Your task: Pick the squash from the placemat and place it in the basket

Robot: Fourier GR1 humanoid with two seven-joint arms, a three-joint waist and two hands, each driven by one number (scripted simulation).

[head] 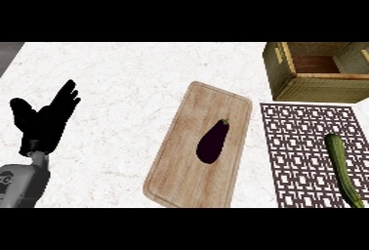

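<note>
The left hand (45,122) is showing at the lower left of the frame, its grey forearm coming in from the bottom edge; its fingers are standing straight and spread wide, pointing toward the upper right, holding nothing and touching nothing. It is resting over bare counter (122,73), well apart from everything else. The right hand is not showing. To its right, a board (180,180) is lying tilted across the lower middle of the frame, its near corner reaching almost to the bottom edge, and an eggplant (212,141) is lying on it, stem end pointing up. Just beside the board's right edge, a mat (302,127) is filling the lower right, running down to the bottom edge. The squash (341,168) is lying lengthwise on the mat's right part, close to the frame's right edge, its lower end reaching the bottom right corner. The basket (317,88) is sitting in the upper right corner, its near wall just above the mat's top edge, partly cut by the frame. A wide stretch of open counter is lying between the hand and the board, and across the upper middle.
</note>
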